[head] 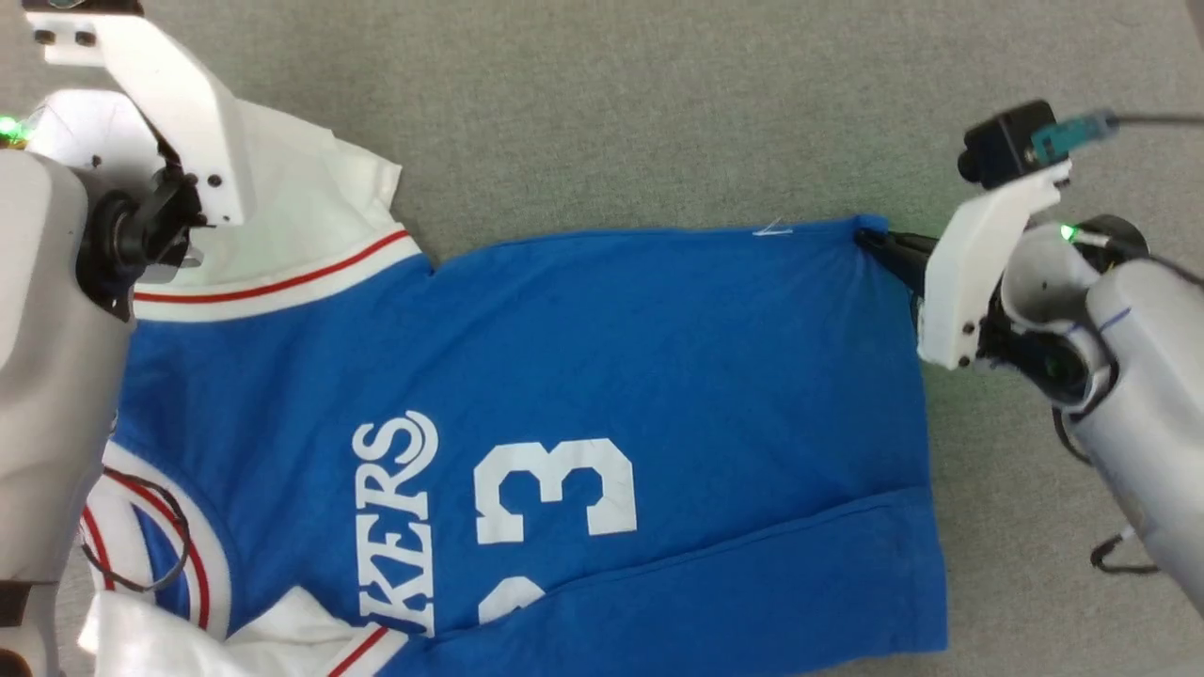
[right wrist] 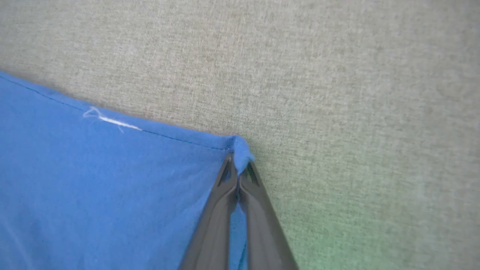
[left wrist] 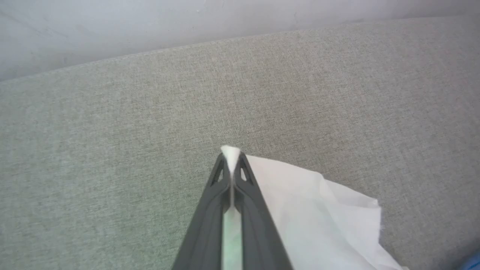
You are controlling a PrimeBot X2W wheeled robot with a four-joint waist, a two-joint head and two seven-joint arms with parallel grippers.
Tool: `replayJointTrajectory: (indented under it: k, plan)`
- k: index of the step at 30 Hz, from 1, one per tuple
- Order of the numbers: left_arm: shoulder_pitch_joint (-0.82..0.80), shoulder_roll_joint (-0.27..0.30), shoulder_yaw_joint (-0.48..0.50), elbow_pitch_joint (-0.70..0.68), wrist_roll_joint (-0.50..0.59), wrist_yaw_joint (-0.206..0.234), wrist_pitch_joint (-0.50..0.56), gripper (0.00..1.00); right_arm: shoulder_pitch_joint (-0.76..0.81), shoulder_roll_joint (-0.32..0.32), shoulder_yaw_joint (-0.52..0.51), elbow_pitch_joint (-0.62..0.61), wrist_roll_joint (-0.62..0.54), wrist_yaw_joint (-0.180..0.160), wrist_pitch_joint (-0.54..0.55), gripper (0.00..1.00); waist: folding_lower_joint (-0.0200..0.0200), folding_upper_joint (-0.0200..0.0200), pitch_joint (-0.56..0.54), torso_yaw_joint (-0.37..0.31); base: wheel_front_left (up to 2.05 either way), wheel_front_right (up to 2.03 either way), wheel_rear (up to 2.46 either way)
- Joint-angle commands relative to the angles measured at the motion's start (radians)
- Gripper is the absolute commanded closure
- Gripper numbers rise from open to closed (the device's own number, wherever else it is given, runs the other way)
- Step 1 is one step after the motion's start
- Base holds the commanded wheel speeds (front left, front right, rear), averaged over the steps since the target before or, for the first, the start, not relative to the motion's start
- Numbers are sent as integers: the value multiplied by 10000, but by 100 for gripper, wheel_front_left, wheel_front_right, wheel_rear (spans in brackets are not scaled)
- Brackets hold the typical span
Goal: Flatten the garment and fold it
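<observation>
The garment [head: 583,376], a blue jersey with white lettering and numbers, lies spread on the grey cloth surface, collar end at the left, hem at the right. Its white sleeve [head: 310,207] with red-striped trim reaches toward the upper left. My left gripper [left wrist: 231,159] is shut on the tip of that white sleeve [left wrist: 318,217]; in the head view it is hidden behind its white wrist mount [head: 179,103]. My right gripper [right wrist: 239,165] is shut on the far hem corner of the blue cloth [right wrist: 112,180], seen in the head view at the garment's upper right corner [head: 879,240].
Grey fabric surface [head: 658,113] runs all round the garment. A pale wall [left wrist: 150,26] borders it beyond the left gripper. The near side of the jersey is folded over itself along a diagonal crease [head: 752,555]. A dark cable loop [head: 141,545] hangs by the collar.
</observation>
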Motion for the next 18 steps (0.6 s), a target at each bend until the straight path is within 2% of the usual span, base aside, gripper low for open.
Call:
replayJointTrajectory:
  k: [1,11,14,18]
  plan:
    - [212,-13,58,-14,-72,-43,-143,100,385,193,259,164,-101,6,-240,100,-1,0,-331,79,0,0,0]
    - [2401,-104,1107,-931,-974,177,-2072,100,1259,-96,-584,31,-792,6,-3563,100,-1,0,-2246,543,0,0,0]
    - [3660,-89,1413,-1537,-1194,440,-2591,100,2026,-118,-865,-13,-901,6,-4099,100,-1,0,-2895,730,0,0,0]
    - [5822,-200,2066,-2591,-1641,1069,-3326,100,3110,-74,-1274,-213,-969,6,-4509,100,-1,0,-3485,870,0,0,0]
